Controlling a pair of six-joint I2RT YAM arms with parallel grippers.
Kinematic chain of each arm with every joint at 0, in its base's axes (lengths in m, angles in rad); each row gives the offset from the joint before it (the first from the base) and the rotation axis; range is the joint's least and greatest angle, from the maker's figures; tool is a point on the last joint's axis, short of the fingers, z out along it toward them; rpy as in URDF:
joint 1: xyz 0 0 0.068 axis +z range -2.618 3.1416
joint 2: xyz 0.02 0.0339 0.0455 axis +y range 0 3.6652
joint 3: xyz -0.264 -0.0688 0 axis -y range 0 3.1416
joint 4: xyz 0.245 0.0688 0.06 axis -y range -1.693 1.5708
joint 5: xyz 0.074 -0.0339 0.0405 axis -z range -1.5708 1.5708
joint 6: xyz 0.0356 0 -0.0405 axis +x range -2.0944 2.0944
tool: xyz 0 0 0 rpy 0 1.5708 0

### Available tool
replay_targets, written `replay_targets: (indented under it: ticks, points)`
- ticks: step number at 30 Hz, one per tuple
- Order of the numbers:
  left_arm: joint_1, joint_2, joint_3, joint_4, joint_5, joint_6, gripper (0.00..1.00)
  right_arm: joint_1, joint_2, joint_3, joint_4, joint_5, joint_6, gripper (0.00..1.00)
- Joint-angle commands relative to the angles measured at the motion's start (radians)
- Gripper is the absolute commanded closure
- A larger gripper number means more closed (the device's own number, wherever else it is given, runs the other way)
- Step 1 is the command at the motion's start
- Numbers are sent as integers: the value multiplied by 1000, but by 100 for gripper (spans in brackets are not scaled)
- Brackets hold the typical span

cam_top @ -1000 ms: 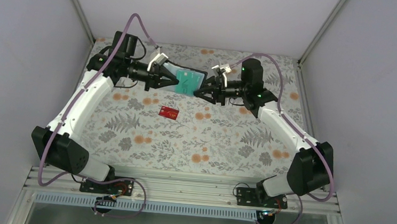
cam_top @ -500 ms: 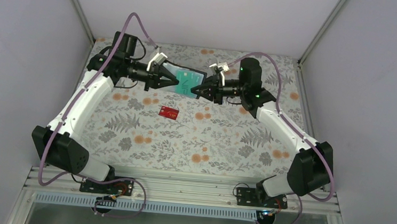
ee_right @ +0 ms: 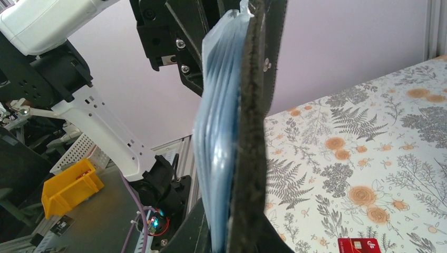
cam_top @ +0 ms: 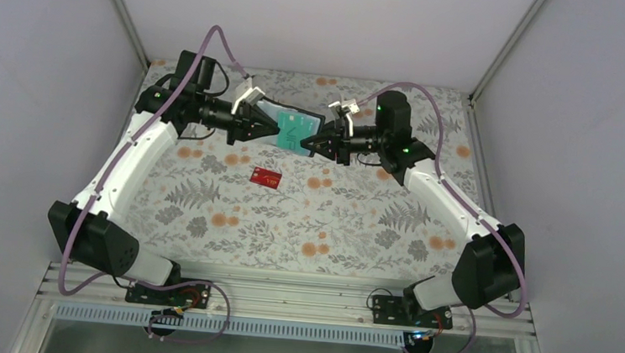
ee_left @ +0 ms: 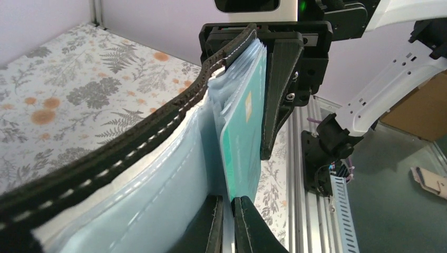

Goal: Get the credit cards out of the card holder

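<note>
One red card lies flat on the floral table, below both claws and on their base side (that one looks to be out already). Beyond it, the two claws meet almost tip to tip in the air, with the card holder held up between them. Your left gripper is pinched nearly flat on the near edge of a teal-green card; you cannot tell whether sleeve plastic is caught with it. From those fingertips the card runs straight ahead, its long axis across the claw, into the clear sleeves. The black stitched cover sits just to its left. At the far end, your right gripper is clamped tight on the holder's cover and sleeve stack, facing the left. Since the left claw has the card, the draw probably goes straight back along the claw's own axis, away from the right.
</note>
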Motion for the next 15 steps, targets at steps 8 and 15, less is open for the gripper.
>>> replay_targets:
  ticks: [8, 15]
  points:
    - [6, -18, -23, 78, -121, -32, 96, 20, -48, 31, -7, -105, -58, 96]
    - [-28, 3, -17, 79, -87, -29, 86, 38, -45, 43, -29, -130, -91, 96]
